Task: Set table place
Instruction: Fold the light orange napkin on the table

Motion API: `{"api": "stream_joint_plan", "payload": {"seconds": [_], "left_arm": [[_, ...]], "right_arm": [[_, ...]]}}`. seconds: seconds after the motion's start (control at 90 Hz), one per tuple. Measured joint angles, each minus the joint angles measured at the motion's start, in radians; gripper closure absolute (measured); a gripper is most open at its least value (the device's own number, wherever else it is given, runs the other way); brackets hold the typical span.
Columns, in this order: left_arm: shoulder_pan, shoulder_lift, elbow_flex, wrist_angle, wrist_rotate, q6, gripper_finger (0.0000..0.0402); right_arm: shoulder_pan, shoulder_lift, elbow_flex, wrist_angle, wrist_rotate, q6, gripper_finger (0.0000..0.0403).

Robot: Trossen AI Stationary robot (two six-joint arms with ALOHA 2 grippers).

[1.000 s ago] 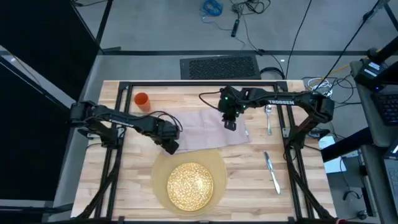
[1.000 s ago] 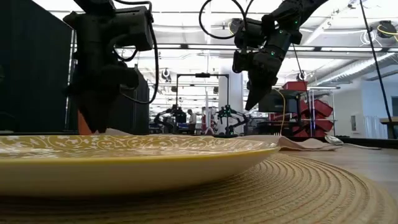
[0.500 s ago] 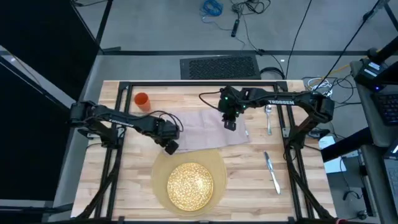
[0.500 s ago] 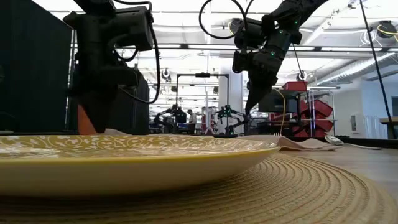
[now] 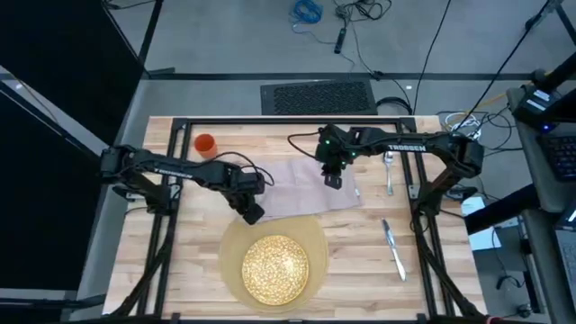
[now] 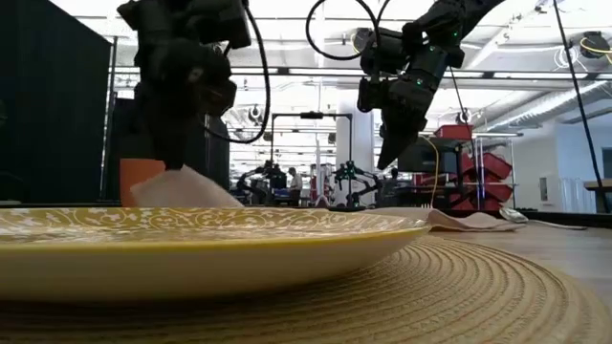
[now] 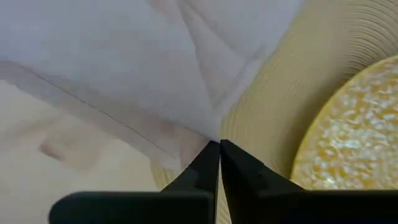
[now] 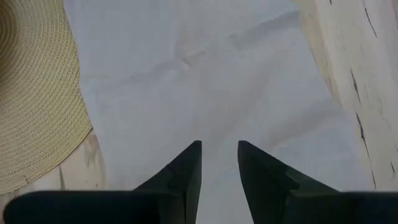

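Between the left jaws, at the mat's edge: one corner of the napkin (image 5: pixel 297 184), pinkish-grey cloth, pinched shut by the left gripper (image 7: pixel 219 148) and raised into a small peak in the low view; the rest lay flat on the bench (image 5: pixel 360 261), spreading from the left gripper toward the right gripper (image 5: pixel 332 179).

Item, napkin: we judged it light, soft and limp, likely to fold or drag rather than slide as a sheet. Hold best taken at a corner or hem, as the left jaws had it; a second pinch at the far side would keep it from bunching.

Item, right gripper: it hovered above the napkin's middle, jaws slightly parted, holding nothing.

Item, mat (image 5: pixel 232 261): woven, tan, just beyond the left jaws, carrying the plate (image 5: pixel 275 268), which we judged hard and breakable.

Item, cup (image 5: pixel 205 144): orange, well behind the left gripper.

Items, knife (image 5: pixel 393 249) and spoon (image 5: pixel 389 173): steel, outboard of the right gripper, likely thin and slippery to lift.
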State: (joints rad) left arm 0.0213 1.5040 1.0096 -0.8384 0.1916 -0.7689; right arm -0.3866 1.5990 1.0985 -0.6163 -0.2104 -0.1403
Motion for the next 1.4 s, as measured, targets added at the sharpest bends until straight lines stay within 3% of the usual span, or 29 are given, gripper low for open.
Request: {"api": "stream_joint_plan", "payload": {"seconds": [0.356, 0.544, 0.678, 0.867, 0.956, 1.2, 1.4], "left_arm": [[0.036, 0.0, 0.031, -0.235, 0.001, 0.007, 0.0401], [0.051, 0.0, 0.022, -0.241, 0.066, 0.051, 0.0401], [0.05, 0.001, 0.019, -0.235, 0.027, 0.139, 0.0401], [0.051, 0.001, 0.019, -0.129, -0.143, 0.231, 0.0401], [0.051, 0.001, 0.019, -0.032, -0.198, 0.235, 0.0401], [0.05, 0.001, 0.019, 0.227, -0.23, 0.409, 0.0401], [0.051, 0.001, 0.017, 0.256, -0.3, 0.496, 0.0402]], "right_arm": [[0.0, 0.0, 0.0, 0.001, 0.0, -0.005, 0.0312], [0.002, 0.0, 0.0, -0.002, -0.002, -0.002, 0.0312], [0.002, 0.0, 0.0, -0.01, -0.005, 0.026, 0.0312], [0.0, 0.0, 0.0, -0.089, 0.011, 0.093, 0.0312], [-0.005, 0.0, 0.0, -0.133, 0.073, 0.135, 0.0312], [-0.005, 0.0, 0.0, -0.272, 0.21, 0.272, 0.0312], [0.024, 0.0, 0.0, -0.393, 0.386, 0.483, 0.0312]]}}
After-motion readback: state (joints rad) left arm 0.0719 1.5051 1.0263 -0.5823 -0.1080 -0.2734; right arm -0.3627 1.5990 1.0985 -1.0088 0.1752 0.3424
